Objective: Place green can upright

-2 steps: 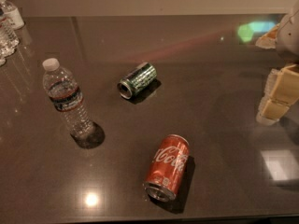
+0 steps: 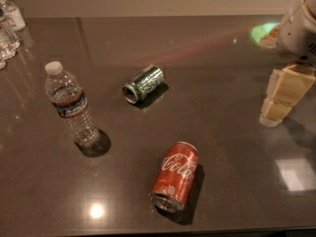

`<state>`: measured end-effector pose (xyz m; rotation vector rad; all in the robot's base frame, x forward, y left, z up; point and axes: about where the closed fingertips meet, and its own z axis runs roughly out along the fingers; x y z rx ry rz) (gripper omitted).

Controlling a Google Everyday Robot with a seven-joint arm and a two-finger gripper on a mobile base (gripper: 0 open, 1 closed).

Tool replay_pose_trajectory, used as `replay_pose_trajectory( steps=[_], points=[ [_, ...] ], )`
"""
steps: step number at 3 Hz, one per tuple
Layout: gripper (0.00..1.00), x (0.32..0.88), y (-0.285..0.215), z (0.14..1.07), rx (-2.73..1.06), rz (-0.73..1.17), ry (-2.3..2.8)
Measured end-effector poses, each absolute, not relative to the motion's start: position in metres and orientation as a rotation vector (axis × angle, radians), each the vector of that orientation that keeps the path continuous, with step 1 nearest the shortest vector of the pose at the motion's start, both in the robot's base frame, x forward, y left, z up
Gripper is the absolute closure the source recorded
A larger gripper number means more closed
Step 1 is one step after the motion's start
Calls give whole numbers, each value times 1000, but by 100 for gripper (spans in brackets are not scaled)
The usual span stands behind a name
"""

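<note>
The green can lies on its side near the middle of the dark table, its silver end facing the front left. It is dark green with a pale speckled pattern. My gripper hangs at the right edge of the view, well to the right of the can and apart from it, with nothing in it. Its pale tan fingers point down toward the table.
A red Coca-Cola can lies on its side near the front edge. A clear water bottle stands upright at the left. More bottles stand at the far left corner.
The gripper and arm have shifted slightly at the right edge. The cans and bottle have not moved.
</note>
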<state>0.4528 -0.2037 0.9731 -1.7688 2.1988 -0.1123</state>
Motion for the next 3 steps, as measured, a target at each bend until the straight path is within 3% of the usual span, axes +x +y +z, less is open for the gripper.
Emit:
replay_pose_trajectory(
  steps=[3],
  points=[
    [0, 537, -133, 942, -1968, -47, 1985]
  ],
)
